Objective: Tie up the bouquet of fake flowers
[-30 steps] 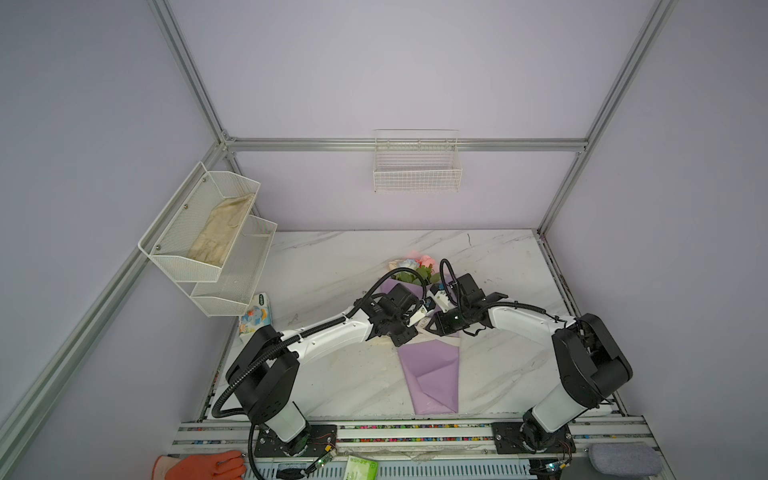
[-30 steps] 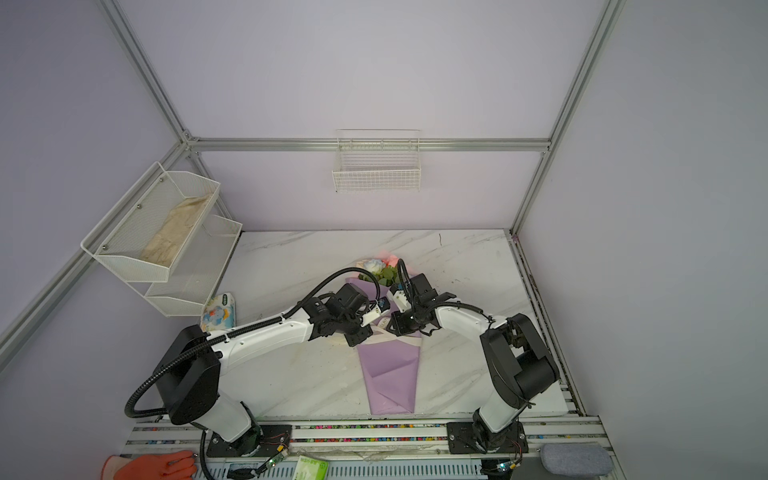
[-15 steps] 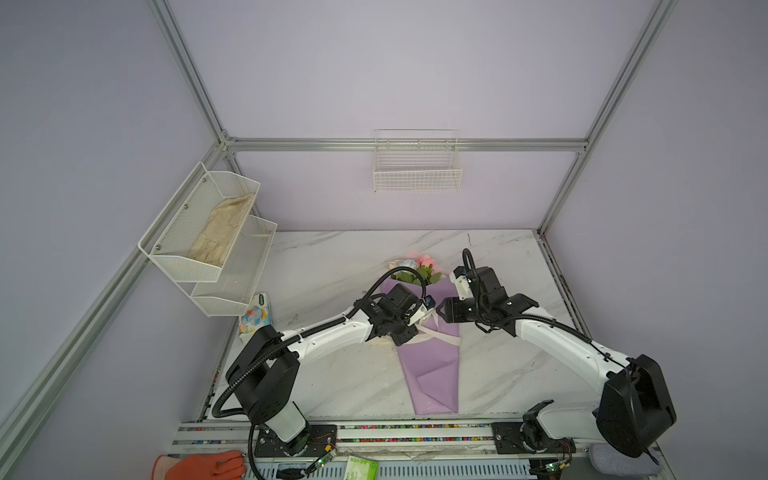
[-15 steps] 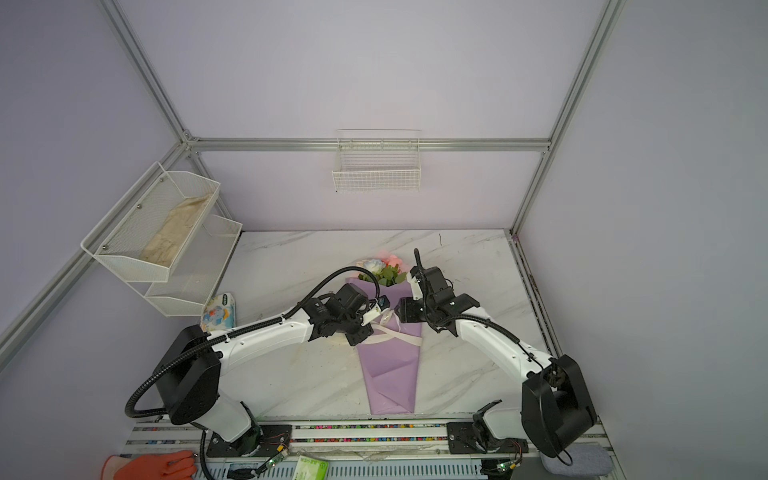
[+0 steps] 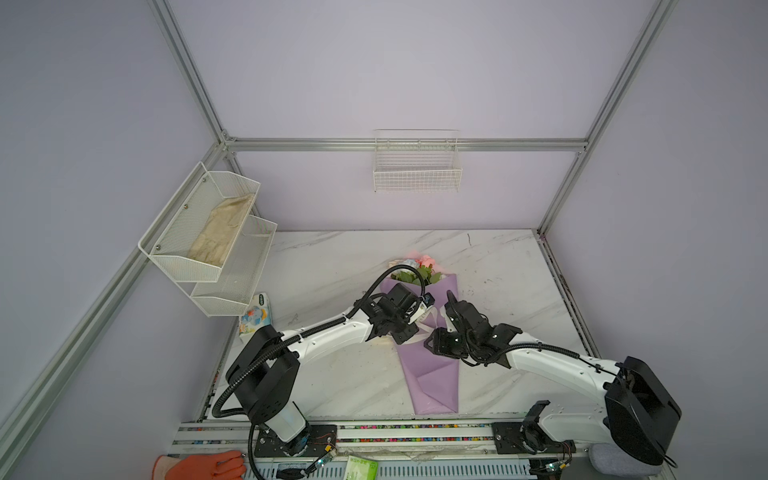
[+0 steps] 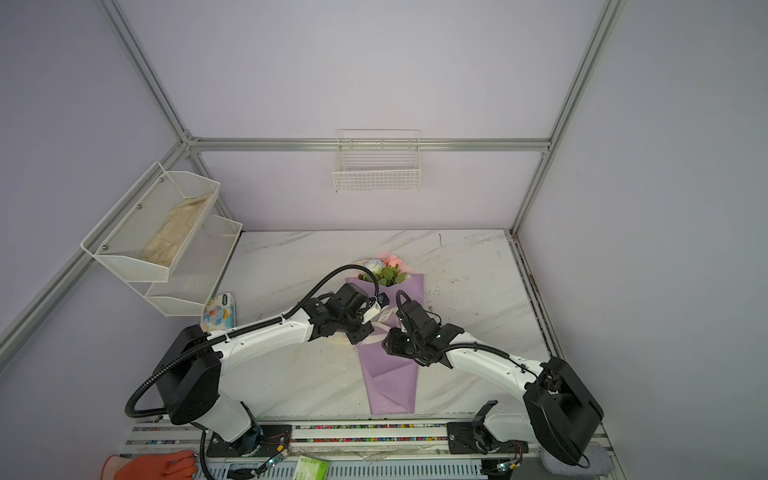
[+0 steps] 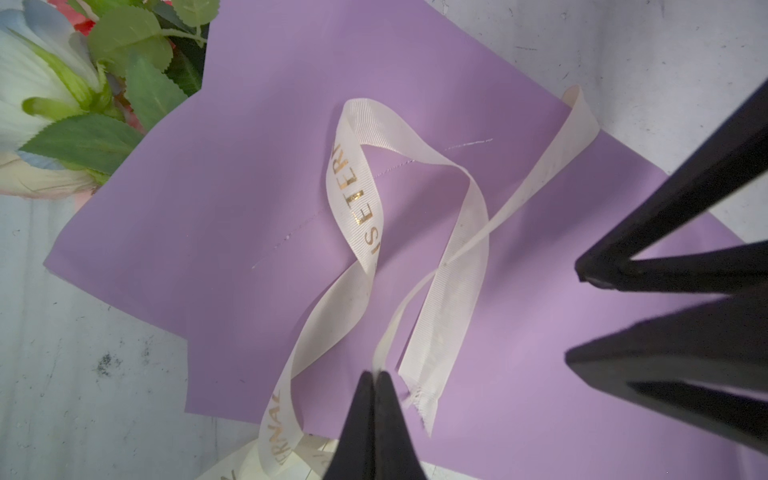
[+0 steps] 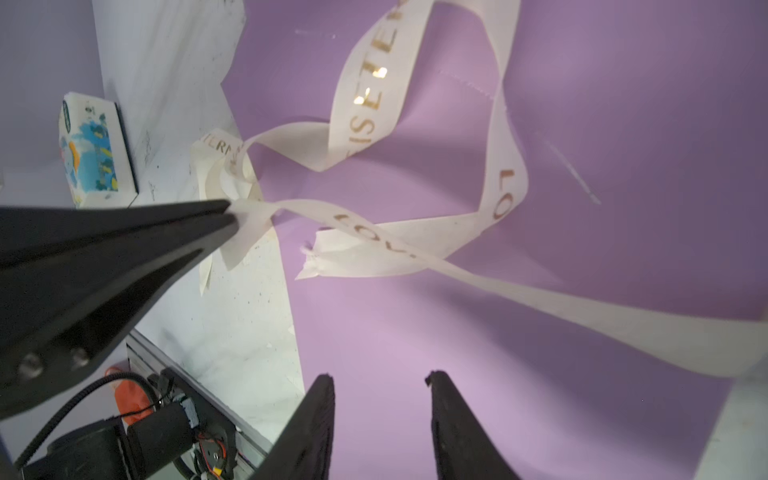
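Can't see stems of bouquet, buried in lilac wrap. Can't read ribbon print in full: cropped at pic edges in both wrist views, too small from top. Can't make out left gripper tips in top views, blocked by wrist hw.

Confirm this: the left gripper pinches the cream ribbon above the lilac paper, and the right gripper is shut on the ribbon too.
Wrong on the right gripper: the right wrist view shows its jaws apart, holding nothing. The left gripper does pinch the cream ribbon above the lilac paper.
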You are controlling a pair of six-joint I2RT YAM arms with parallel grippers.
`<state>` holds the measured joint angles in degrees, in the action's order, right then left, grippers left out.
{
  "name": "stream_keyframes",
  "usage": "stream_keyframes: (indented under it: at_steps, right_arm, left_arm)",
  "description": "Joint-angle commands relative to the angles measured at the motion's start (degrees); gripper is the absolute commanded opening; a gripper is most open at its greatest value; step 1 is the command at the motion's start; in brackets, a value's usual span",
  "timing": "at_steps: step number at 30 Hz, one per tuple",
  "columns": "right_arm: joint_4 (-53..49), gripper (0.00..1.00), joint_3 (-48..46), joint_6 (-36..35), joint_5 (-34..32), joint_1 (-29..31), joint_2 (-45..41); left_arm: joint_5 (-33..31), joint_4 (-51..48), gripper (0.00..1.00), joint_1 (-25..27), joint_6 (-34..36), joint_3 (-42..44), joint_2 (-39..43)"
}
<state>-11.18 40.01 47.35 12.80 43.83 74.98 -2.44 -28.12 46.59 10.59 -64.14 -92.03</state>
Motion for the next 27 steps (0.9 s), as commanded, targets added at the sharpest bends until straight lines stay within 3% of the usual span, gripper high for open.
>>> stream_keyframes:
  at_steps: [1,12,19,25,27]
  right_arm:
    - [7.56,0.42,-0.83,9.09,-5.69,0.55,1.85]
    - [12.18,0.37,-2.35,19.58,-16.16,3.56,8.26]
    - [12.77,0.33,-0.69,20.67,-21.43,4.55,10.40]
    - [11.14,0.19,0.86,20.07,-23.29,4.61,13.87]
    - [10.44,0.11,0.88,20.04,-23.94,4.68,13.61]
  left_arm:
    - [-0.45,1.38,0.00,0.16,-2.64,-1.08,-0.43]
    - [0.49,1.87,0.00,0.17,-4.12,-1.18,-1.40]
    - [0.94,2.31,0.00,0.17,-4.55,-1.41,-1.79]
    - [0.94,2.29,0.00,0.13,-4.71,-1.51,-1.85]
    - [0.82,2.50,0.00,0.13,-5.01,-1.25,-1.76]
